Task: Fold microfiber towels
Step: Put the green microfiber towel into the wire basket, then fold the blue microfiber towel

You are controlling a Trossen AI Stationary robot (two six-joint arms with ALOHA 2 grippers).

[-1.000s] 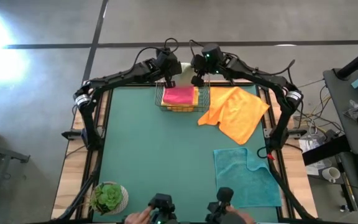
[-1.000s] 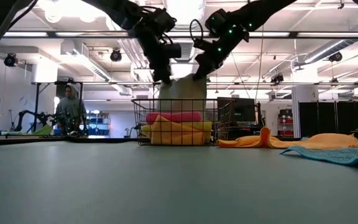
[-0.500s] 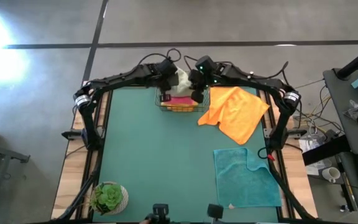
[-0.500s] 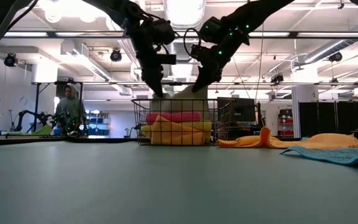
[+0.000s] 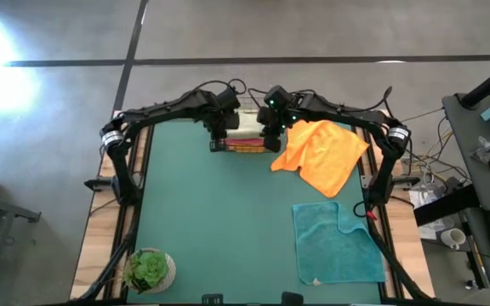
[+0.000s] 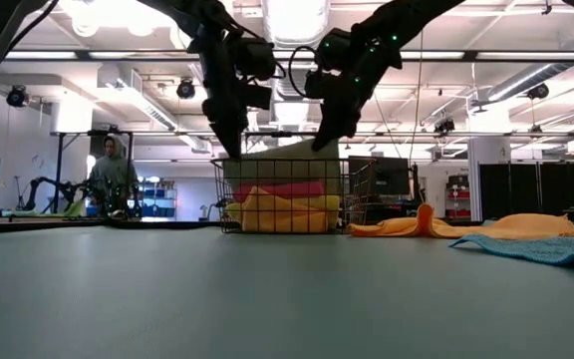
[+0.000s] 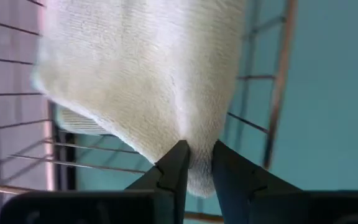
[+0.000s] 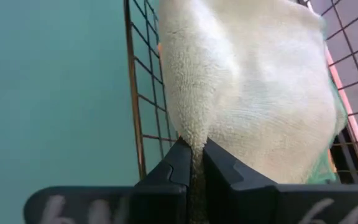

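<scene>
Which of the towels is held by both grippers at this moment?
The pale sage towel over the wire basket: the left gripper and right gripper each pinch an edge. The orange towel and teal towel lie loose on the mat.

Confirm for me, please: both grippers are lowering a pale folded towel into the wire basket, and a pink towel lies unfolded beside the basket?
Not quite: the high view shows the unfolded towel beside the wire basket is the orange towel; pink shows only inside it. The left gripper and right gripper do pinch the pale towel.
</scene>
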